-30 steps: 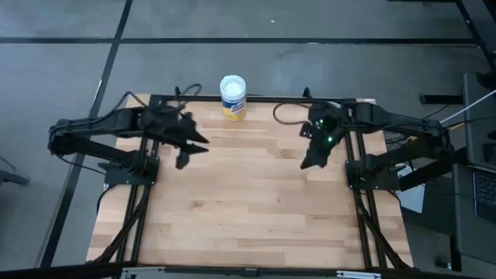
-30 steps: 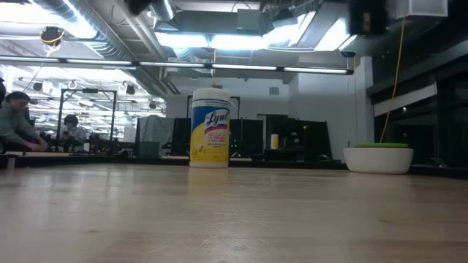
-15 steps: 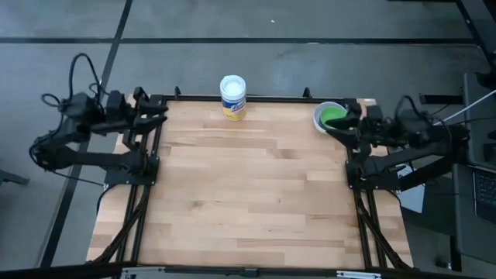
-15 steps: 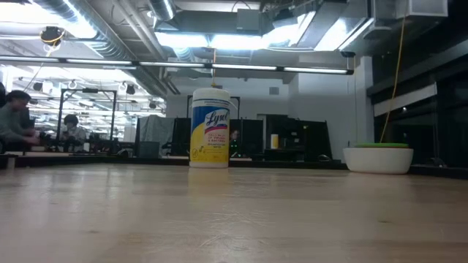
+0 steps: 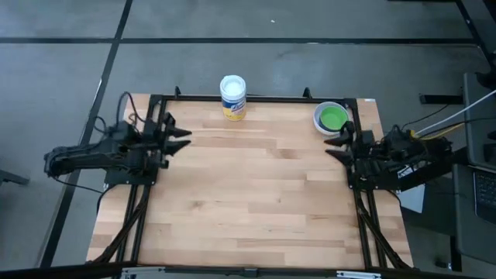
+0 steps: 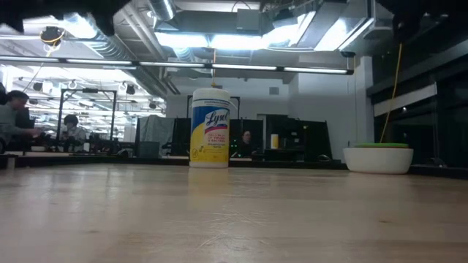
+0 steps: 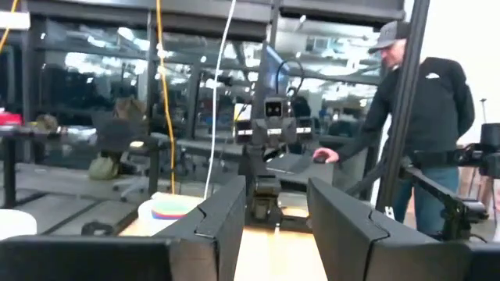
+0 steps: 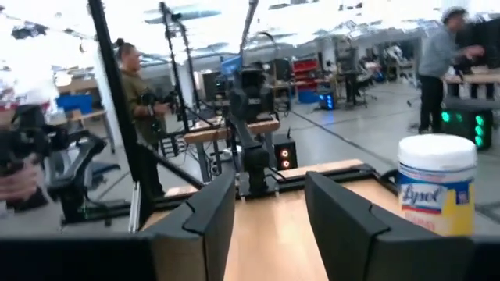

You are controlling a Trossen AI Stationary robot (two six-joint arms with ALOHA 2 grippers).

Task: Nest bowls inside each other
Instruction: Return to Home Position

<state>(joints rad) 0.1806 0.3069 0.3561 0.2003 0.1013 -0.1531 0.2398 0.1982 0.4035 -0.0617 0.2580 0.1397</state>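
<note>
Beyond the wooden worktop (image 5: 248, 209) I'm looking into an open lab: ceiling ducts, strip lights, desks and dark screens. Seated people (image 6: 13, 120) are at the far left of the low view. A person in a cap and dark jacket (image 7: 426, 109) stands behind a frame post in the left wrist view.

The nest of bowls (image 5: 331, 118) sits at the worktop's far right corner, close to the right arm's base. From above I see the green bowl (image 5: 334, 119) inside the white bowl (image 5: 318, 115); a thin dark rim shows between them. In the left wrist view the nest is partly cut off by a finger. Thin bands of colour show at its rim, and I can't sort them with confidence.

The Lysol canister (image 5: 232, 96) stands upright at the middle of the far edge, well apart from the bowls. "Lysol" reads clearly on its yellow label; the smaller print is too fine. The right wrist view cuts off its base.

The left gripper (image 5: 183, 139) is at the left edge of the worktop, pointing inward, its fingers (image 7: 226, 222) spread and holding nothing. The right gripper (image 5: 335, 144) is at the right edge, near the bowls but clear of them, its fingers (image 8: 215, 207) likewise released and empty. The low view shows the arms only as dark shapes clipped by the upper edge.
</note>
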